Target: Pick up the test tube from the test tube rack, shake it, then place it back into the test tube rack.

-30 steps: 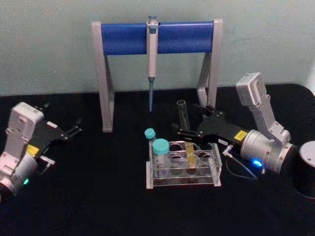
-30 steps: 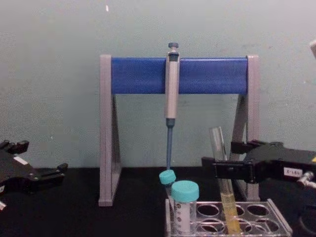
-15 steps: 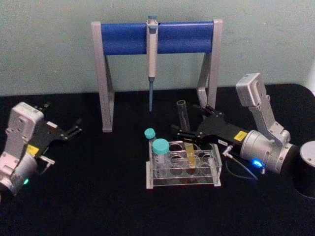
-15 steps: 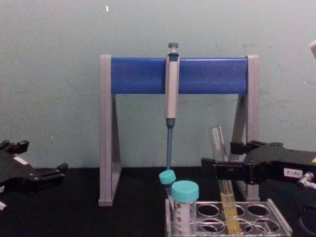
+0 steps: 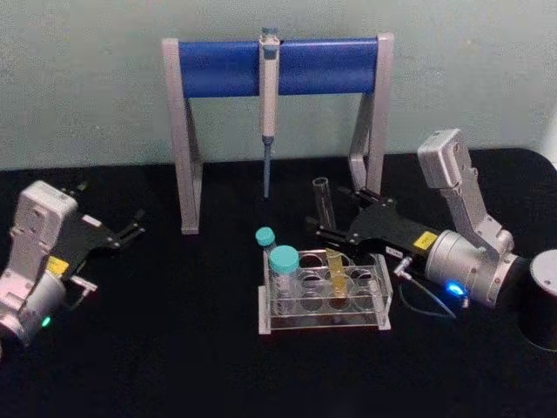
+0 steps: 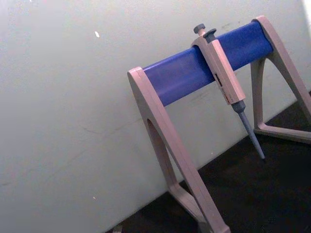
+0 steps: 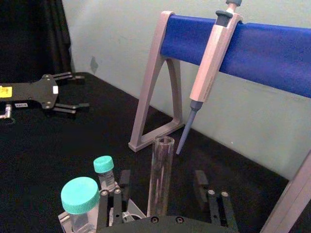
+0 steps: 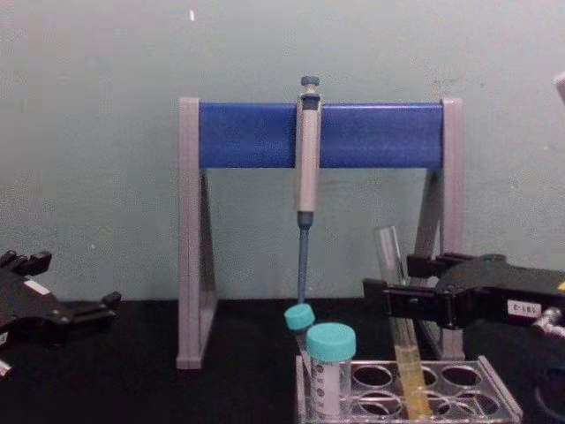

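Close around my work stand two teal-capped tubes [image 5: 283,261], seated at the left end of the test tube rack [image 5: 287,324]. Behind the rack is the grey-legged stand [image 5: 185,148] with its blue crossbar, and a grey-blue pipette [image 5: 269,96] hangs from the bar with its tip pointing down just behind the rack. My right gripper [image 5: 331,212] reaches in from the right between the stand's right leg and the rack. Its fingers are spread to either side of the test tube [image 5: 322,198], with a gap showing on both sides in the right wrist view.

The test tube stands in the rack, leaning a little toward the back, with yellow liquid in its lower part. In the chest view my near finger covers a stretch of the glass, and the rack's front is cut off at the bottom edge. I cannot tell which row the tube's foot sits in.

My left gripper [image 5: 137,223] is held still above the black table [image 5: 174,348] well to the left, fingers apart.

Since a second ago my right fingers have started to close; the tube and rack have not shifted.
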{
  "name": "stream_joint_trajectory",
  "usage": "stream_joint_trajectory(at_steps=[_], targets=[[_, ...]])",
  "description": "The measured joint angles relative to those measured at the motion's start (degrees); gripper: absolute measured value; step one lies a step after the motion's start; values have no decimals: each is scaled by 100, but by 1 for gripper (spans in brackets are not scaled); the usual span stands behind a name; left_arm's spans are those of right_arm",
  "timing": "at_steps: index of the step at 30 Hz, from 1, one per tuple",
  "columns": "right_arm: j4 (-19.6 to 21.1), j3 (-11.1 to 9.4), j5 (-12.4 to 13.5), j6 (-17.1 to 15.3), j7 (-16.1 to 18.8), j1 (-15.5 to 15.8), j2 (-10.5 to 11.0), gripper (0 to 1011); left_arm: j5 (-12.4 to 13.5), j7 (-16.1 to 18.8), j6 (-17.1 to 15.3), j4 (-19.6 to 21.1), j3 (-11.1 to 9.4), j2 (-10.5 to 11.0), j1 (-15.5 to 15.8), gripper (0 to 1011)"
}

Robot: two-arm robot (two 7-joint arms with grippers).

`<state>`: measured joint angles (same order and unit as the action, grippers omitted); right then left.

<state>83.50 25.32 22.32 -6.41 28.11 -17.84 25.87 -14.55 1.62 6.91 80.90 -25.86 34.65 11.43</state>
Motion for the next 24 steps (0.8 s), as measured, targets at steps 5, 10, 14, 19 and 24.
stream_joint_trajectory(at_steps=[5, 10, 14, 19, 24], targets=[[1, -2, 0, 0, -2, 2, 0, 677, 0, 0, 0, 0, 0, 0, 0, 1002], [1, -2, 0, 1, -4, 2, 0, 537, 0, 0, 0, 0, 0, 0, 0, 1001], [1, -2, 0, 1, -6, 2, 0, 413, 0, 0, 0, 0, 0, 0, 0, 1001], [2, -2, 2, 1, -7, 2, -1, 252, 0, 0, 0, 0, 0, 0, 0, 1001], [2, -2, 2, 1, -7, 2, 0, 228, 0, 0, 0, 0, 0, 0, 0, 1001]])
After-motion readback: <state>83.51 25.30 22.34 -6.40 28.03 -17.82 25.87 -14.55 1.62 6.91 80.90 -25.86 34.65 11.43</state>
